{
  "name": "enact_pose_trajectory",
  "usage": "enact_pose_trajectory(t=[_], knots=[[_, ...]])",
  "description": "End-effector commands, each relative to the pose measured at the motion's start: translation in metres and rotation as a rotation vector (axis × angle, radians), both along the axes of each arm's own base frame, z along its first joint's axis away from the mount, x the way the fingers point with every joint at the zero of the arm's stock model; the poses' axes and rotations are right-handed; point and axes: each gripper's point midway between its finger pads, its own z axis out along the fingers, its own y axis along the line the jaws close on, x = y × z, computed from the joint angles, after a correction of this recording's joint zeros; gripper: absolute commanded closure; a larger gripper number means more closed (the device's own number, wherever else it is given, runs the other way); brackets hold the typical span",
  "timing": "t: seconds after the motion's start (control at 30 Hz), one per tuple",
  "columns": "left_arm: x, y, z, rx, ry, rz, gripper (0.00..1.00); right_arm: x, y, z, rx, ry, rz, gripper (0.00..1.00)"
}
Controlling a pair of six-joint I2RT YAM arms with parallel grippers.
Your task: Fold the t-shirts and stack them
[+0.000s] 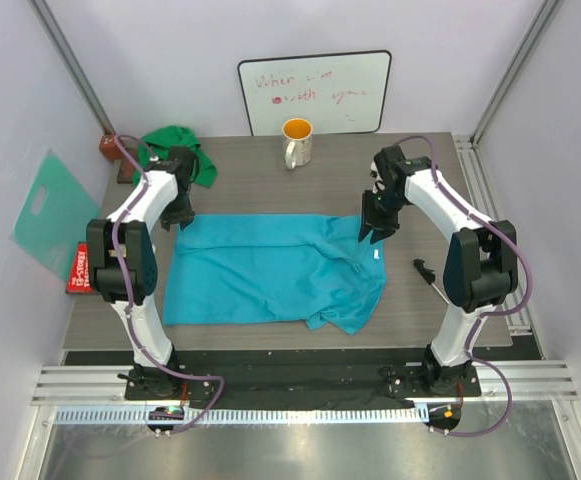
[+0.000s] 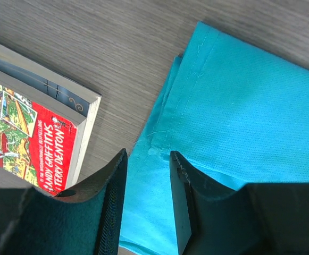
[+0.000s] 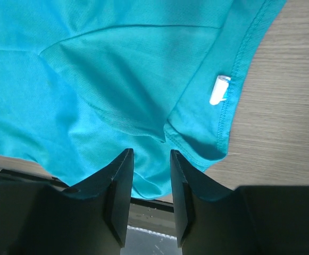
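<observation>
lying spread across the middle of the counter (image 1: 250,185), the blue shirt (image 1: 260,275) makes a wide, rumpled rectangle, its right side bunched and folded over itself, with a flap sagging toward the near edge. the left tool (image 1: 180,214) sits low over the shirt's far left corner with its jaws parted a little. from the wrist view the hemmed corner shows in the gap, flat on the wood, and nothing is pinched. the right tool (image 1: 370,230) is down at the far right corner, also slightly open, with blue cloth seen under and between its jaws. i can't tell whether the tips touch the fabric. a small white label (image 3: 219,89) is stitched by the hem just right of that tool. the green shirt (image 1: 177,146) is heaped in a crumpled pile at the far left corner of the counter, behind the left arm and apart from the blue one. a mug (image 1: 297,143), orange inside, stands upright at the far edge near the middle, in front of a whiteboard (image 1: 315,92) leaning on the back wall. a red book (image 2: 32,133) lies at the left edge, near the blue shirt's corner but not touching it. a mint sheet (image 1: 45,210) leans against the left wall, and a small black thing (image 1: 425,270) lies on the counter right of the shirt.
</observation>
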Motion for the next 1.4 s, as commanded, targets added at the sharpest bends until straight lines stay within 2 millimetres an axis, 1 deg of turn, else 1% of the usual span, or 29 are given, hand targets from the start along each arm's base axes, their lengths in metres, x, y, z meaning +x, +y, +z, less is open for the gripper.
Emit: enact_pose_trajectory(t=[0.0,0.03,0.07,0.13,0.17,0.3,0.37,0.43,0.47,0.5,0.53,0.6,0.63,0.67,0.7,0.73,0.8,0.83,0.9,0.93,0.97,1.03,1.07,1.17,1.2,1.27,1.37], knots=[[0.017,-0.004,0.014,-0.015,-0.058,0.003,0.61,0.025,-0.003,0.008,-0.036,-0.113,-0.026,0.61],[0.019,-0.007,0.013,-0.034,-0.061,-0.002,0.62,0.030,-0.003,0.004,-0.037,-0.118,-0.027,0.62],[0.023,-0.010,0.013,-0.045,-0.072,-0.008,0.61,0.037,-0.001,-0.009,-0.040,-0.109,-0.031,0.63],[0.027,-0.014,0.012,-0.064,-0.077,-0.012,0.61,0.046,0.000,-0.018,-0.050,-0.105,-0.040,0.65],[0.031,-0.015,0.010,-0.068,-0.078,-0.015,0.62,0.054,0.001,-0.028,-0.057,-0.105,-0.046,0.66],[0.039,-0.020,0.003,-0.082,-0.081,-0.035,0.62,0.082,0.002,-0.030,-0.076,-0.162,-0.064,0.68],[0.043,-0.022,0.001,-0.091,-0.086,-0.038,0.64,0.092,0.002,-0.029,-0.083,-0.178,-0.068,0.70],[0.045,-0.025,-0.004,-0.103,-0.087,-0.042,0.65,0.105,0.005,-0.026,-0.082,-0.200,-0.069,0.71],[0.047,-0.027,-0.007,-0.114,-0.089,-0.046,0.66,0.109,0.005,-0.024,-0.084,-0.207,-0.071,0.72],[0.048,-0.029,-0.009,-0.123,-0.087,-0.045,0.68,0.118,0.006,-0.016,-0.081,-0.234,-0.075,0.72],[0.050,-0.031,-0.011,-0.129,-0.091,-0.051,0.69,0.121,0.007,-0.017,-0.082,-0.236,-0.080,0.72],[0.051,-0.035,-0.015,-0.139,-0.087,-0.057,0.75,0.129,0.006,-0.013,-0.093,-0.256,-0.089,0.73],[0.052,-0.037,-0.020,-0.144,-0.081,-0.060,0.80,0.131,0.004,-0.021,-0.103,-0.243,-0.091,0.76],[0.052,-0.039,-0.023,-0.148,-0.077,-0.063,0.83,0.132,0.002,-0.023,-0.116,-0.236,-0.094,0.78],[0.052,-0.040,-0.027,-0.154,-0.068,-0.062,0.85,0.131,0.001,-0.027,-0.126,-0.219,-0.095,0.85],[0.051,-0.043,-0.033,-0.156,-0.054,-0.067,0.91,0.128,0.000,-0.041,-0.140,-0.180,-0.090,0.88],[0.051,-0.045,-0.038,-0.163,-0.046,-0.069,0.96,0.119,-0.003,-0.047,-0.153,-0.135,-0.084,0.91],[0.048,-0.046,-0.044,-0.165,-0.029,-0.070,0.97,0.116,-0.004,-0.050,-0.158,-0.122,-0.082,0.92],[0.047,-0.046,-0.050,-0.165,-0.016,-0.071,0.99,0.108,-0.006,-0.058,-0.169,-0.098,-0.079,0.92],[0.045,-0.046,-0.057,-0.165,0.004,-0.070,1.00,0.105,-0.007,-0.060,-0.172,-0.088,-0.079,0.93],[0.044,-0.046,-0.059,-0.165,0.010,-0.069,1.00,0.099,-0.009,-0.064,-0.177,-0.070,-0.077,0.93],[0.041,-0.046,-0.065,-0.165,0.028,-0.066,1.00,0.092,-0.011,-0.069,-0.186,-0.052,-0.075,0.96],[0.040,-0.046,-0.068,-0.165,0.035,-0.064,1.00,0.086,-0.013,-0.075,-0.192,-0.028,-0.075,0.97],[0.038,-0.045,-0.074,-0.160,0.048,-0.059,1.00,0.072,-0.016,-0.085,-0.207,0.022,-0.073,0.99],[0.037,-0.044,-0.075,-0.155,0.053,-0.058,1.00,0.071,-0.023,-0.089,-0.240,0.024,-0.081,0.99],[0.036,-0.041,-0.077,-0.135,0.061,-0.052,1.00,0.065,-0.026,-0.092,-0.252,0.045,-0.086,0.99],[0.034,-0.036,-0.074,-0.113,0.060,-0.046,1.00,0.064,-0.032,-0.090,-0.265,0.046,-0.098,0.99]])
